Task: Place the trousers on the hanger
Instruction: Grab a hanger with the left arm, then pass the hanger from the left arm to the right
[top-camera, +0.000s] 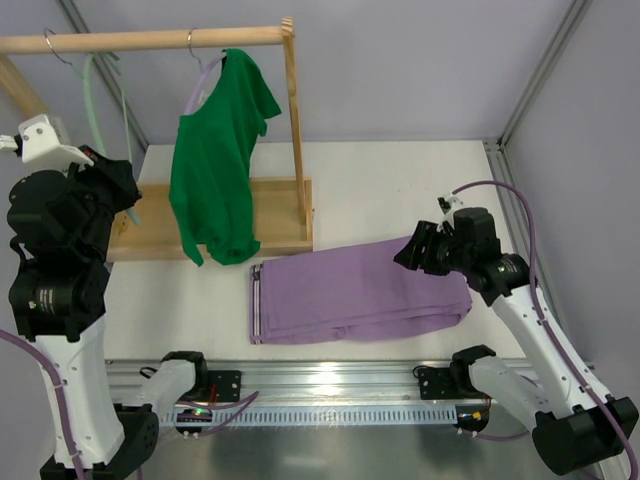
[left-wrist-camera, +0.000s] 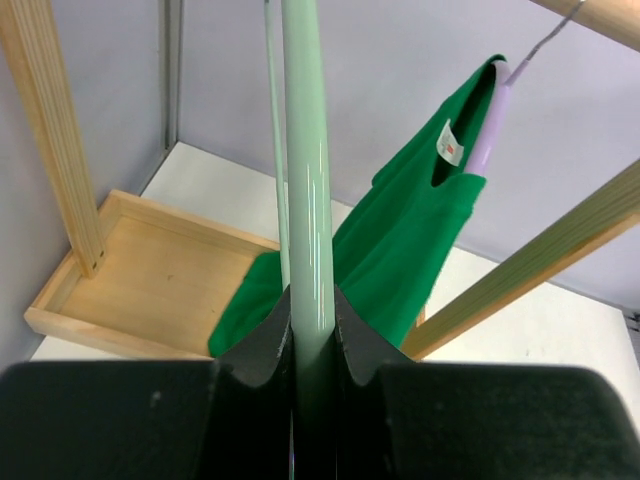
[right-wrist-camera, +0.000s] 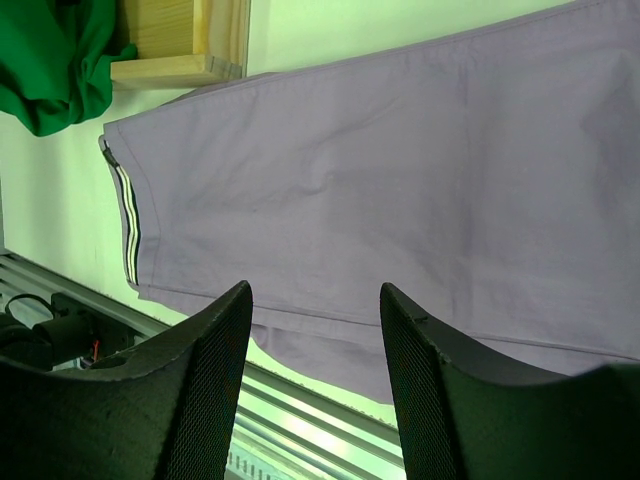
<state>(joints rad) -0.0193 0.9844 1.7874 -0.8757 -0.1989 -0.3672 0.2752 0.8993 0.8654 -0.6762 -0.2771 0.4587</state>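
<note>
The lilac trousers (top-camera: 360, 290) lie folded flat on the white table, their striped waistband (right-wrist-camera: 130, 225) to the left. My right gripper (top-camera: 410, 250) hovers over their right end. In the right wrist view its fingers stand open (right-wrist-camera: 315, 290), with nothing between them and the trousers (right-wrist-camera: 400, 170) below. The pale mint-green hanger (top-camera: 92, 100) hangs at the left end of the wooden rail. My left gripper (left-wrist-camera: 310, 300) is shut on one of its thin bars (left-wrist-camera: 308, 160), which runs straight up between the fingers.
A wooden rack stands at the back left, with a top rail (top-camera: 150, 40), an upright post (top-camera: 295, 110) and a flat base tray (top-camera: 280, 215). A bright green top (top-camera: 215, 170) hangs from it on another hanger. A metal mounting rail (top-camera: 320, 380) runs along the near edge.
</note>
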